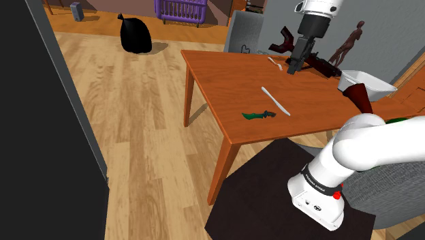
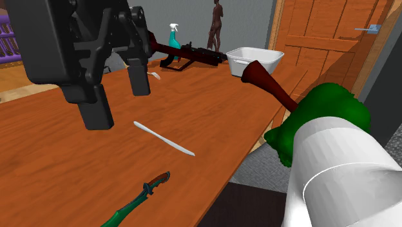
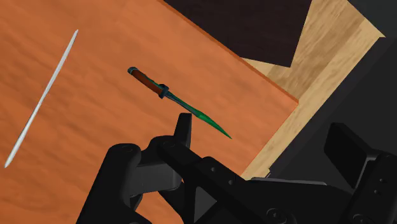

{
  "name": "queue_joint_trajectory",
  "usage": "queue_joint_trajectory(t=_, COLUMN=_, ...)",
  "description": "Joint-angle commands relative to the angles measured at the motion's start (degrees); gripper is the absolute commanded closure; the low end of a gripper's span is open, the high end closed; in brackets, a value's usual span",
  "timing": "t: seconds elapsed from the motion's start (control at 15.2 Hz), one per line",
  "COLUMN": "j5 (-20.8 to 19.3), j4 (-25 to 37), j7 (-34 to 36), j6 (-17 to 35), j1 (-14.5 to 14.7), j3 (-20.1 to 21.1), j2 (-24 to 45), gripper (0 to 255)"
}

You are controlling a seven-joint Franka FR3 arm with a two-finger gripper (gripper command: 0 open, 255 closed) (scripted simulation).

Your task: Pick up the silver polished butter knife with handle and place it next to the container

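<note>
The butter knife [image 1: 276, 101] is a slim pale silver-white blade lying flat near the middle of the orange-brown wooden table [image 1: 218, 68]. It also shows in the second exterior view [image 2: 164, 138] and the wrist view [image 3: 41, 102]. My black gripper [image 1: 296, 65] hangs above the table, past the knife toward the far side, open with nothing between its fingers [image 2: 96, 109]. The white box container [image 1: 368, 83] stands at the table's far right corner in the shoulder view, and again in the second exterior view [image 2: 254, 59].
A green-bladed dagger [image 1: 259, 115] lies near the table's front edge beside the knife. A dark red rifle-like object [image 2: 193, 55], a small white utensil [image 1: 276, 63], a spray bottle [image 2: 174, 35] and a figurine [image 1: 347, 44] crowd the far side. A black bag [image 1: 135, 34] sits on the floor.
</note>
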Motion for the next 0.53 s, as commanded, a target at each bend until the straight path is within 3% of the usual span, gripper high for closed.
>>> queue_joint_trajectory(t=0.0, j5=0.0, j4=0.0, j7=0.0, j6=0.0, j1=0.0, j3=0.0, j2=0.0, gripper=0)
queue_joint_trajectory(t=0.46, j5=-3.9, j4=-5.6, j7=0.8, j6=12.8, j1=-4.5, j3=-2.9, j2=5.1, gripper=0)
